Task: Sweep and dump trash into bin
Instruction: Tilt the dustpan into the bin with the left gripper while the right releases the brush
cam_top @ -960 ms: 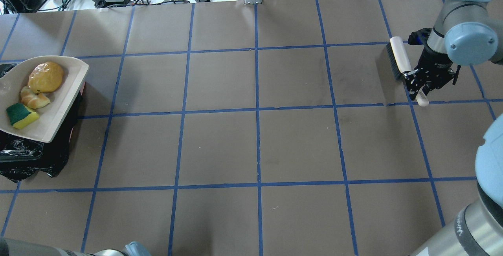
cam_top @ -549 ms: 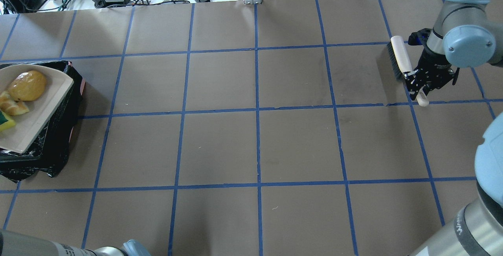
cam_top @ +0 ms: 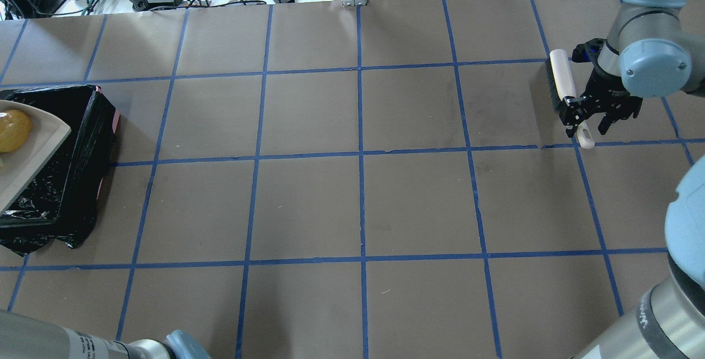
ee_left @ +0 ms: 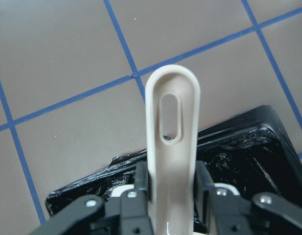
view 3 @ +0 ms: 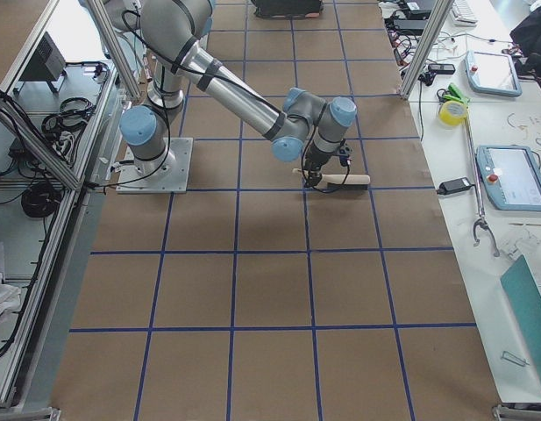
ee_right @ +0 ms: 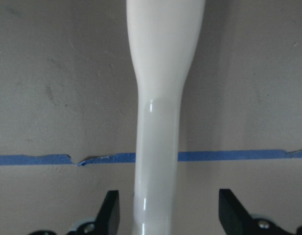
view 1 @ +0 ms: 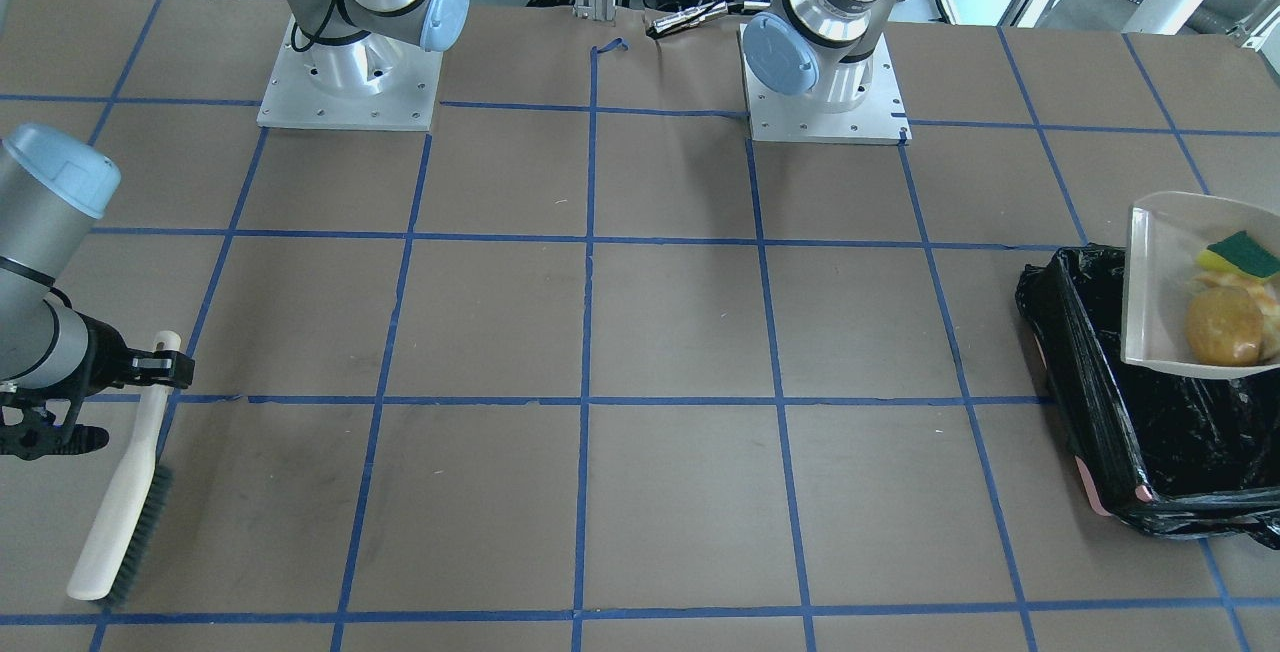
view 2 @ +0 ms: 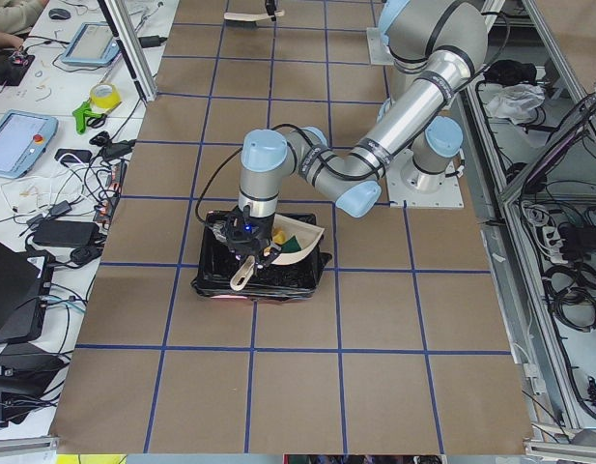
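Dump step: your left pincer, clamped on the dustpan, holds the trash above the bin, right pincer apart astride the brush on the tabletop; next you'd likely tip the pan.

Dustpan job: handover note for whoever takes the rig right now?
Left claw: shut on the dustpan handle, pan held over the bin.
Right claw: open, straddling the handle of the brush, which lies on the table.
In the pan: potato lump, croissant piece, sponge.
Done: sweeping.
Left: tip the pan so all three drop into the bin.
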`<state>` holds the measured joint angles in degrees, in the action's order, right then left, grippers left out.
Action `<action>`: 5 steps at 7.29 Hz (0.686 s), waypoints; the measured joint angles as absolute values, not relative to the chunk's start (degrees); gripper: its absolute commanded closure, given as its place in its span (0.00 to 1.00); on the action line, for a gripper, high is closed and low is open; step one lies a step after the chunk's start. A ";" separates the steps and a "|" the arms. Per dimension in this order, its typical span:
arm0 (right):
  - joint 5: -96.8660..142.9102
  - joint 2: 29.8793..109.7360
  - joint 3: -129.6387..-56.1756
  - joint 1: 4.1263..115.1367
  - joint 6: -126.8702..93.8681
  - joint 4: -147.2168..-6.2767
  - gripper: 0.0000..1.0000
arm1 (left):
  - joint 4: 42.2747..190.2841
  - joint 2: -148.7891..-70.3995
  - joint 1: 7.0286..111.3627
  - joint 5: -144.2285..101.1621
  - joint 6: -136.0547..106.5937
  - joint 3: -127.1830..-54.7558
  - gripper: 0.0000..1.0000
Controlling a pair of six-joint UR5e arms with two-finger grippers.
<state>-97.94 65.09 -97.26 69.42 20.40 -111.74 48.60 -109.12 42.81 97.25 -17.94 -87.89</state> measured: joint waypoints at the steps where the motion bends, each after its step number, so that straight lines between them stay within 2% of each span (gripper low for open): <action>1: -97.87 65.17 -97.14 69.41 20.23 -111.99 0.01 | 44.98 -109.75 42.80 97.26 -16.22 -87.96 1.00; 5: -95.32 69.24 -93.24 70.50 20.09 -112.25 0.00 | 34.25 -109.65 44.49 98.85 -13.25 -88.68 1.00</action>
